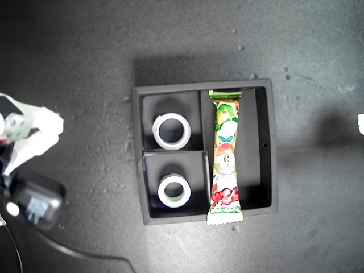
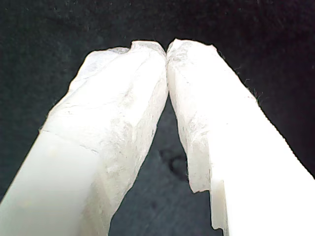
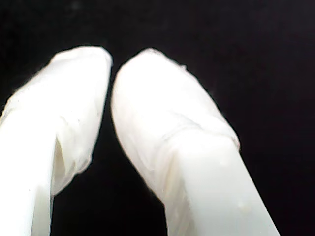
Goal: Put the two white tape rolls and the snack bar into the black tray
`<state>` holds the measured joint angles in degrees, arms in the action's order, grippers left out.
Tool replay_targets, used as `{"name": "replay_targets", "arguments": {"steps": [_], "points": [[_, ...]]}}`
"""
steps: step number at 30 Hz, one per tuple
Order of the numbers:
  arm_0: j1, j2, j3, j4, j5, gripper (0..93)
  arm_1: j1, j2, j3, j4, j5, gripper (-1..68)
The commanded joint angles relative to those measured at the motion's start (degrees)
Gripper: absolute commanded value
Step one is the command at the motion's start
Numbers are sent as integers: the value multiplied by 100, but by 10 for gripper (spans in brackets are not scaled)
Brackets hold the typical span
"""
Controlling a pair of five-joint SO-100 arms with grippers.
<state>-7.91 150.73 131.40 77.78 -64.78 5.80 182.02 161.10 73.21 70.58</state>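
The black tray [image 1: 272, 153] sits mid-table in the exterior view. One white tape roll [image 1: 156, 131] lies flat in its upper small square. A second tape roll [image 1: 161, 191], with a greenish inner rim, lies in the lower square. The snack bar [image 1: 225, 153] lies lengthwise in the long compartment beside the divider, its lower crimped end over the tray wall. My first gripper [image 2: 167, 49] is shut on nothing above the dark table. My second gripper [image 3: 112, 69] has its fingertips together, holding nothing. Neither wrist view shows the tray.
At the exterior view's left edge an arm's white gripper [image 1: 37, 133] hangs over the table, with a black module [image 1: 37, 207] and cable below it. A white sliver [image 1: 360, 123] shows at the right edge. Dark matte table surrounds the tray.
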Motion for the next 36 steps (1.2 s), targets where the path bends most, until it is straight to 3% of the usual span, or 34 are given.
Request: {"name": "replay_targets", "arguments": {"steps": [1,6,10,14,17,20,36], "points": [[-281,2452,2531,-510,-237,0,176,993,782,-79,246,-6],[-290,4280,3999,-343,-439,0,211,993,1784,-589,580,-5],[-88,4324,4711,-554,-896,0,325,993,1784,290,1512,8],[-650,4324,4843,220,-1485,2,387,993,1784,316,1644,25],[-448,4324,4843,220,-1644,2,334,993,1784,360,1345,26],[-264,4324,4843,220,-1169,2,255,993,1784,360,1345,26],[-255,4324,4843,220,-1187,2,53,993,1784,360,1345,26]]}}
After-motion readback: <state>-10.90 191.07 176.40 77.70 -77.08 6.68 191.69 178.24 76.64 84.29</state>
